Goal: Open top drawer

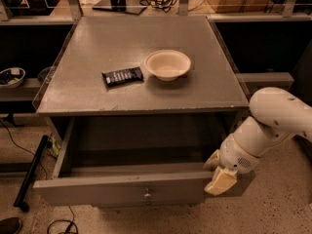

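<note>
The top drawer point(122, 189) of the grey cabinet stands pulled far out, its deep plain grey inside showing. Its flat front carries one small round brass knob point(146, 195) at centre. My gripper point(220, 179) hangs at the drawer's right front corner, at the end of the white arm point(273, 126) that comes in from the right. Its cream-coloured fingers point(222, 181) straddle the top edge of the drawer front, to the right of the knob and apart from it.
On the cabinet top point(97, 48) lie a cream bowl point(167, 64) and a dark snack bar point(122, 76). Shelving with a bowl point(10, 76) stands at the left. A black pole point(30, 172) and cables lie on the speckled floor at the left.
</note>
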